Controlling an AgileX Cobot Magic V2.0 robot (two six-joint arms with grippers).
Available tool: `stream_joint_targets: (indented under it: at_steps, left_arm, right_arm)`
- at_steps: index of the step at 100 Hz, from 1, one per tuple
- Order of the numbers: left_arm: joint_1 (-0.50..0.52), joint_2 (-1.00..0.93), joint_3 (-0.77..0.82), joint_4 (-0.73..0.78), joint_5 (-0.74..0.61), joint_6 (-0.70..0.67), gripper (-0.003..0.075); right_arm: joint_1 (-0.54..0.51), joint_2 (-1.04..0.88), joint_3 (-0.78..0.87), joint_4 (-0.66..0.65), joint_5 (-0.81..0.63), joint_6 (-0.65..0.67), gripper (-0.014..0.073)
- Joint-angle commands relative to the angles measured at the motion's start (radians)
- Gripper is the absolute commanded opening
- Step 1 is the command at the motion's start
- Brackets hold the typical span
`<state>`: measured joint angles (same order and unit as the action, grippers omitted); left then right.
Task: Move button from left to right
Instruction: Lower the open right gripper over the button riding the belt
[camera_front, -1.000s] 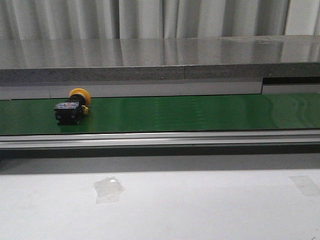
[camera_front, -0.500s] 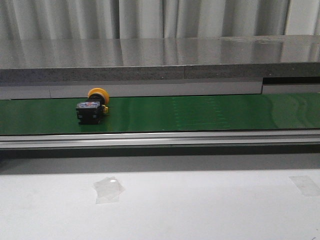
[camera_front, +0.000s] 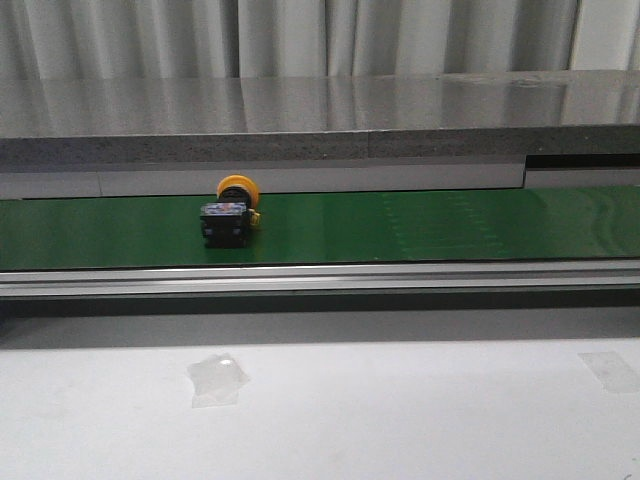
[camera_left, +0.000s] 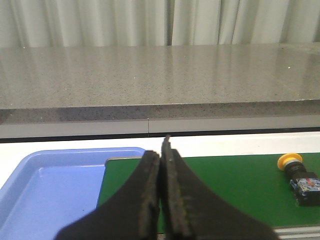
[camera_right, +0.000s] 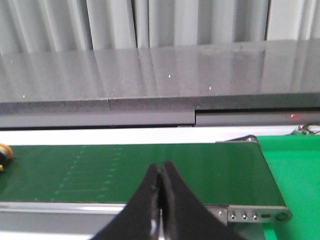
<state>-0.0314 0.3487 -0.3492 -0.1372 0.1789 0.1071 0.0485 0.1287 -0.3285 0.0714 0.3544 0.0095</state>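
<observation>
The button (camera_front: 229, 214), a yellow-orange cap on a dark boxy body, lies on its side on the green belt (camera_front: 400, 225), left of the middle. The left wrist view has the button (camera_left: 298, 177) far off to one side of my left gripper (camera_left: 161, 150), whose jaws are pressed together with nothing between them. My right gripper (camera_right: 159, 171) is shut and empty too, hanging over the belt (camera_right: 200, 165). Only a sliver of the yellow cap (camera_right: 4, 156) peeks in at the edge of the right wrist view. Neither gripper appears in the front view.
A blue tray (camera_left: 50, 185) sits at the belt's left end. A bright green surface (camera_right: 295, 170) lies past the belt's right end. A grey stone-like ledge (camera_front: 320, 115) runs behind the belt. A metal rail (camera_front: 320, 278) borders its front, with a white table (camera_front: 400, 410) below.
The button has travelled to the right along the belt, from near the far left toward the middle. Nothing else has visibly moved.
</observation>
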Motion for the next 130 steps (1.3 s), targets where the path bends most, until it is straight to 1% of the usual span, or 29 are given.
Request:
stream_joint_targets:
  at_steps: [1,23,39,52,69,85,90,97,104,116,121,126,130]
  left_arm:
    - [-0.009,0.006,-0.026,-0.011,-0.084,-0.002,-0.0020]
    - [-0.009,0.006,-0.026,-0.011,-0.084,-0.002,-0.0020]
    - [-0.009,0.006,-0.026,-0.011,-0.084,-0.002,-0.0020]
    - [-0.009,0.006,-0.026,-0.011,-0.084,-0.002,-0.0020]
    - [-0.009,0.006,-0.026,-0.011,-0.084,-0.002,-0.0020]
    - [-0.009,0.006,-0.026,-0.011,-0.084,-0.002,-0.0020]
    - [-0.009,0.006,-0.026,-0.011,-0.084,-0.002,-0.0020]
    - [-0.009,0.006,-0.026,-0.011,-0.084,-0.002,-0.0020]
    - [-0.009,0.006,-0.026,-0.011,-0.084,-0.002,-0.0020]
    - [-0.009,0.006,-0.026,-0.011,-0.084,-0.002,-0.0020]
    - [-0.009,0.006,-0.026,-0.011,-0.084,-0.002,-0.0020]
    - [-0.009,0.006,-0.026,-0.011,-0.084,-0.002,-0.0020]
    - [-0.009,0.006,-0.026,-0.011,-0.084,-0.002,-0.0020]
  right_arm:
    - [0.001,0.115,-0.118,0.006,0.037,0.000,-0.0068]
    - [0.001,0.367,-0.327,0.018,0.239,0.000,-0.0068]
    - [0.001,0.544,-0.430,0.030,0.320,0.000,-0.0068]
    - [0.001,0.647,-0.457,0.073,0.319,0.000,-0.0068]
    - [0.001,0.721,-0.458,0.124,0.334,0.000,-0.0068]
    - [0.001,0.765,-0.458,0.126,0.365,-0.001,-0.0064]
    - [0.001,0.769,-0.458,0.126,0.381,-0.002,-0.0050]
    - [0.001,0.770,-0.458,0.126,0.405,-0.009,0.0022]
    - [0.001,0.770,-0.458,0.126,0.421,-0.034,0.0148]
    - [0.001,0.770,-0.458,0.126,0.437,-0.048,0.0446]
    - [0.001,0.770,-0.458,0.130,0.436,-0.048,0.0538]
    - [0.001,0.770,-0.458,0.146,0.436,-0.048,0.0596]
    - [0.001,0.770,-0.458,0.155,0.433,-0.048,0.0615]
